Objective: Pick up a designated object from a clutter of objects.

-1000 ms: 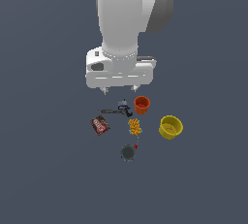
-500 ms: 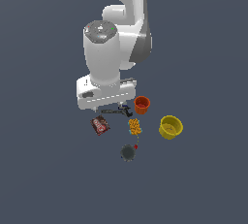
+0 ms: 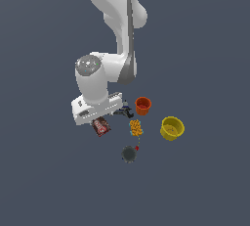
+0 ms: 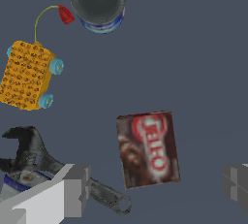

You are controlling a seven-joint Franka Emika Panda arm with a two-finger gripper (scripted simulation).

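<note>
My hand (image 4: 155, 189) is released, jaws wide apart, holding nothing. The brown-red box (image 4: 147, 149) lies flat on the surface, centre-right in wrist view, between my fingertips. Approach looks done; descent, closing and lift remain

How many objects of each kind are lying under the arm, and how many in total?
Box, brown-red: 1
Cup, orange: 1
Bowl, yellow: 1
Toy block on wheels, orange: 1
Round can, grey top: 1
Wrench-like tool, dark: 1
White-and-blue object: 1
Total: 7
</note>
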